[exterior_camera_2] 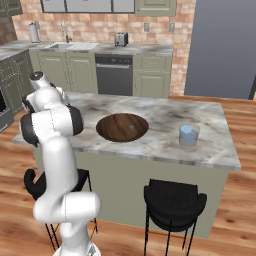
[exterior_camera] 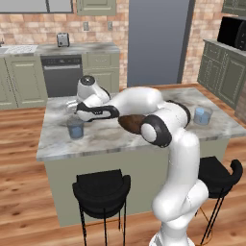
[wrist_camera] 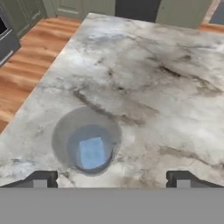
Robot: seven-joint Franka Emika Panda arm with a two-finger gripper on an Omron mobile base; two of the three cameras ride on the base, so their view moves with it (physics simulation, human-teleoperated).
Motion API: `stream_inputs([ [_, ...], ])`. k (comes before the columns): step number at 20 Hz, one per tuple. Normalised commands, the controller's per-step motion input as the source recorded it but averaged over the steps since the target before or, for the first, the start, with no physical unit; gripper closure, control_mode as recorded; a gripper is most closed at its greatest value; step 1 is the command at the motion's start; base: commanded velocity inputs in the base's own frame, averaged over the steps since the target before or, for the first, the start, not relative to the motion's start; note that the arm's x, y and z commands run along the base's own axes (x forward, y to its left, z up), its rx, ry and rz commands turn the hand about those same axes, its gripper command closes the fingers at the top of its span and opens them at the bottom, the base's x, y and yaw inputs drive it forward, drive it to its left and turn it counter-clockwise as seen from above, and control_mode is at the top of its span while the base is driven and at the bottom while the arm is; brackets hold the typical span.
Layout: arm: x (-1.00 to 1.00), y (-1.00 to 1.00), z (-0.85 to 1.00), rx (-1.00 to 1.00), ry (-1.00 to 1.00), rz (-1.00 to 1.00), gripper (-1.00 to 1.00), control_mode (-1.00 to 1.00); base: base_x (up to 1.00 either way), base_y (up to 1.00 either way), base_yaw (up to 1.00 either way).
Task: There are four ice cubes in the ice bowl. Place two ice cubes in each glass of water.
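No legible text or labels

On the marble bench [exterior_camera_2: 165,145] the dark wooden ice bowl [exterior_camera_2: 122,127] sits near the middle, with one small pale ice cube [exterior_camera_2: 131,127] inside. A glass of water [exterior_camera_2: 189,135] stands right of it, apart.

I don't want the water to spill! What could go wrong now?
1. The open gripper hangs right above the left glass, which has an ice cube in it. If the hand dips or swings sideways, a finger could hit the rim and tip the glass.
2. That glass stands near the corner of the island counter, so a push might slide it off.
3. The ice bowl looks almost empty, so counting cubes may go wrong.
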Motion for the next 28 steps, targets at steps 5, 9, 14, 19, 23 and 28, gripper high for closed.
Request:
stream_inputs([
  [5, -1.00, -1.00, 0.04, 0.16, 0.00, -0.10, -1.00, -1.00, 0.00, 0.00, 0.00],
  [9, -0.71, -1.00, 0.63, 0.27, 0.00, -0.19, -1.00, -1.00, 0.00, 0.00, 0.00],
  [14, 0.00, -0.61, 1.00, 0.27, 0.10, -0.38, -1.00, -1.00, 0.00, 0.00, 0.00],
  [19, 0.00, -0.56, 0.79, 0.17, 0.44, -0.24, -1.00, -1.00, 0.00, 0.00, 0.00],
  [23, 0.00, -0.45, 0.11, -0.04, 0.59, -0.01, -1.00, -1.00, 0.00, 0.00, 0.00],
  [28, 0.01, -0.05, -0.11, -0.19, 0.37, -0.01, -1.00, -1.00, 0.00, 0.00, 0.00],
])
